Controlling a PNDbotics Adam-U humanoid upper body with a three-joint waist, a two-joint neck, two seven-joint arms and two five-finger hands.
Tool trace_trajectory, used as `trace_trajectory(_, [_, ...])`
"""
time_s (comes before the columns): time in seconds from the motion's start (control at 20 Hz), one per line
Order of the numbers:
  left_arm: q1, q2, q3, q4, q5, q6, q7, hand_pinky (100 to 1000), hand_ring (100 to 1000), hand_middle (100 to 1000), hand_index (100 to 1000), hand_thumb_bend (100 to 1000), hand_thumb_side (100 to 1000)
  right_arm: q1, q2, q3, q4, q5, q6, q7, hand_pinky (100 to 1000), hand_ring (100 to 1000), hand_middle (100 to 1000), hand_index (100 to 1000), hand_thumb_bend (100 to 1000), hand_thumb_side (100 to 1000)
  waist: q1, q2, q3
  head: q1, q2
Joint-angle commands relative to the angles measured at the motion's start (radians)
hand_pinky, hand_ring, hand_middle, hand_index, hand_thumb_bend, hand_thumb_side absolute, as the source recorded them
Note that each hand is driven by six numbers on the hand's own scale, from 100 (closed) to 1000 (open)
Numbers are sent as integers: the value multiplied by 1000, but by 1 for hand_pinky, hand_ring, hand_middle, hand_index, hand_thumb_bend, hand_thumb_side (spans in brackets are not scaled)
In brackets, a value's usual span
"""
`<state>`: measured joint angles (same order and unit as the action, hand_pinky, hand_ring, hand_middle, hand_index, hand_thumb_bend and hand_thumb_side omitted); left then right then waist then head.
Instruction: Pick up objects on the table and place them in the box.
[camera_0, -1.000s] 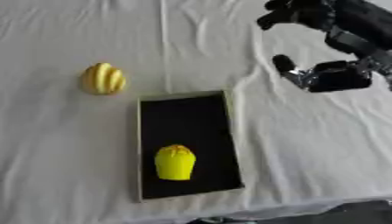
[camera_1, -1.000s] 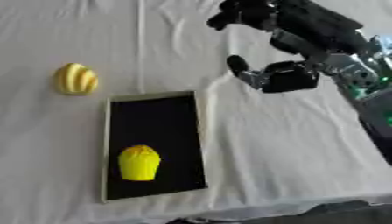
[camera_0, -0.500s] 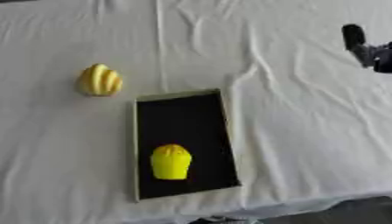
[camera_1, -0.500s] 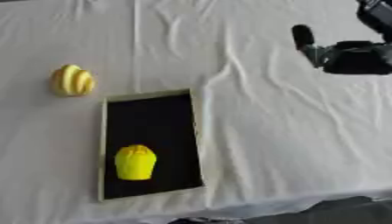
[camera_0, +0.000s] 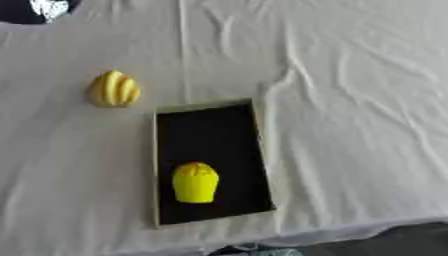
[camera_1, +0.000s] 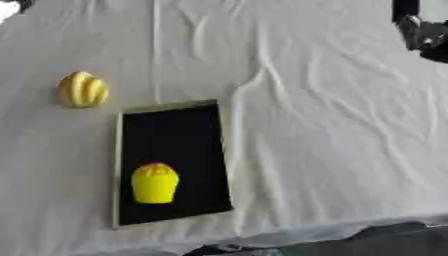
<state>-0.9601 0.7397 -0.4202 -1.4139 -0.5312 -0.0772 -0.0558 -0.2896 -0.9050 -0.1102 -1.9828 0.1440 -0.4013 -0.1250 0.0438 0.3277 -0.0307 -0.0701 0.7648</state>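
Note:
A shallow box (camera_0: 259, 150) with a black inside and pale rim lies on the white cloth near the table's front edge. A yellow ridged object (camera_0: 195, 182) lies in its near half. A second yellow ridged, rounded object (camera_0: 114, 89) sits on the cloth to the upper left of the box, apart from it. My right hand (camera_1: 423, 31) shows only as a dark blurred shape at the upper right edge of the right eye view, far from both objects. My left hand shows partly at the upper left corner.
A wrinkled white cloth (camera_0: 350, 100) covers the table. The table's front edge (camera_0: 350, 232) runs along the bottom, with dark floor below. Part of my left hand sits at the far upper left corner.
My right hand has drawn back to the upper right, leaving the left eye view. The picture has shifted a little; the box and both yellow objects have stayed put.

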Motion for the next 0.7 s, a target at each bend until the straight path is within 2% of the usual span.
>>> trace_trajectory(0.05, [-94, -70, 28, 178, -81, -87, -188, 919, 878, 840, 917, 540, 129, 5, -57, -6, -17, -75, 4, -100, 934, 868, 674, 847, 100, 100, -6, -22, 4, -1, 4])
trace_trajectory(0.1, [-127, -104, 69, 240, -107, -138, -292, 918, 878, 839, 918, 594, 135, 11, -61, -2, -17, -87, 4, -129, 934, 868, 674, 847, 100, 100, -8, -23, 7, -3, 4])
trace_trajectory(0.15, [-148, -129, 103, 282, -127, -181, -372, 919, 878, 842, 918, 538, 126, 14, -62, 1, -17, -92, 5, -148, 935, 868, 674, 847, 100, 100, -9, -23, 8, -4, 3])
trace_trajectory(0.25, [-168, -153, 139, 332, -152, -238, -472, 921, 880, 845, 923, 542, 119, 17, -60, 5, -17, -92, 9, -166, 935, 866, 672, 846, 100, 100, -10, -23, 8, -6, 3])
trace_trajectory(0.35, [-173, -157, 152, 356, -153, -269, -521, 921, 882, 847, 923, 533, 100, 21, -59, 7, -17, -89, 14, -174, 935, 865, 670, 845, 100, 100, -9, -23, 9, -8, 5])
trace_trajectory(0.5, [-173, -137, 150, 370, -144, -301, -565, 941, 893, 848, 928, 600, 100, 26, -56, 11, -17, -88, 22, -177, 938, 862, 664, 842, 100, 100, -4, -25, 14, -16, 5])
trace_trajectory(0.7, [-168, -105, 132, 383, -137, -341, -625, 949, 899, 842, 927, 681, 260, 32, -48, 13, -17, -89, 35, -171, 941, 861, 660, 839, 100, 100, 1, -26, 21, -21, 5])
